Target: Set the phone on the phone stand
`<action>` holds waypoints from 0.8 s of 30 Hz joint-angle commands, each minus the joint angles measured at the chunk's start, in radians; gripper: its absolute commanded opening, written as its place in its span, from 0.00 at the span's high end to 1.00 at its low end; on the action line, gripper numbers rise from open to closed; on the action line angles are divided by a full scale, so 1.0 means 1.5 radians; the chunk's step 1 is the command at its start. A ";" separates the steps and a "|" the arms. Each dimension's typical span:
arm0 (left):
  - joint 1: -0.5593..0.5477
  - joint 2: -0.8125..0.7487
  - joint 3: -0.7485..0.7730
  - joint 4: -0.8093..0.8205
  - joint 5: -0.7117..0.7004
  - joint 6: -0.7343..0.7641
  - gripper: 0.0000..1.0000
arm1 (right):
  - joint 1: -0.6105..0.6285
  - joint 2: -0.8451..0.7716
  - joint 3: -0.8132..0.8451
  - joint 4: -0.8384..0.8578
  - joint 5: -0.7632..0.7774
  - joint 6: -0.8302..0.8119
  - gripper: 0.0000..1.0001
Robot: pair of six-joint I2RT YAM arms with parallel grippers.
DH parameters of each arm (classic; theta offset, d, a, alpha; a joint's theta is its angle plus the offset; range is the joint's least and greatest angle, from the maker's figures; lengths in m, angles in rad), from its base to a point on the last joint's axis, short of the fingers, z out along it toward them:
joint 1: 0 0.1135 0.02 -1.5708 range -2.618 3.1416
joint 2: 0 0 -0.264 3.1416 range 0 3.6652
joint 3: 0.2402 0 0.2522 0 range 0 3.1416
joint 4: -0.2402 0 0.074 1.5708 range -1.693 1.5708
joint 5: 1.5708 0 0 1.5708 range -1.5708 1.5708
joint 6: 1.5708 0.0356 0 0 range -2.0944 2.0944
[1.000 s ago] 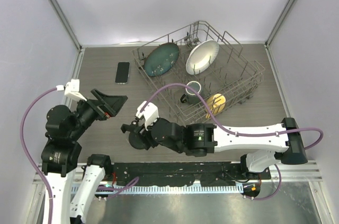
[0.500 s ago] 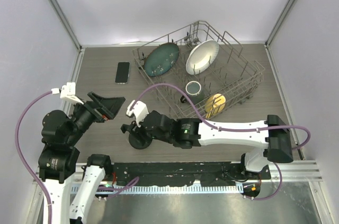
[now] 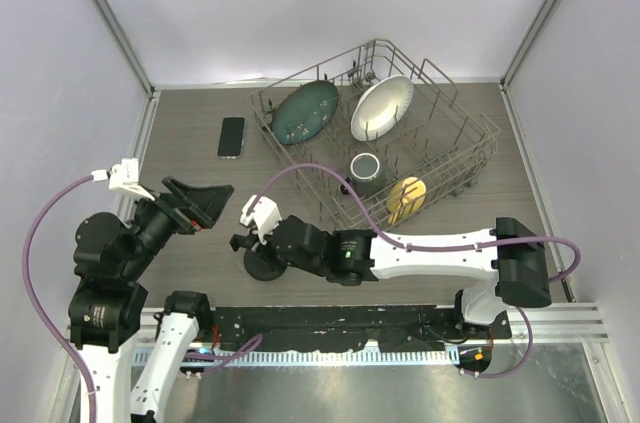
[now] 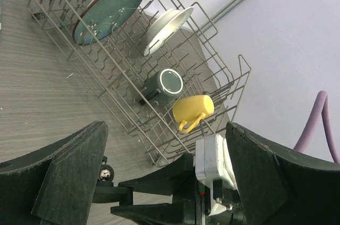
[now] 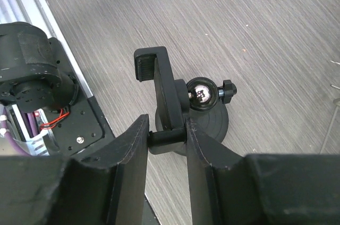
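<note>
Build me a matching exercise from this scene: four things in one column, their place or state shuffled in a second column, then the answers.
Things
1. phone
2. phone stand
3. yellow mug
4. left claw

Place or state
A. wide open, holding nothing
B. inside the wire rack
C. lying flat on the table, to the left of the rack
D. between the fingers of the right claw

Pairs: 1-C, 2-D, 3-B, 4-A
</note>
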 commanded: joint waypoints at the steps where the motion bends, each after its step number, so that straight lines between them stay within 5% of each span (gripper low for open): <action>1: -0.002 -0.009 0.006 0.008 -0.004 0.006 0.03 | -0.035 -0.050 -0.019 0.077 0.026 -0.062 0.99; 13: -0.002 -0.013 -0.003 -0.001 -0.009 0.009 0.03 | -0.143 -0.077 -0.073 0.186 -0.118 -0.118 0.99; 24: -0.002 -0.010 -0.015 0.011 -0.005 0.002 0.03 | -0.142 -0.049 -0.087 0.250 -0.239 -0.012 0.99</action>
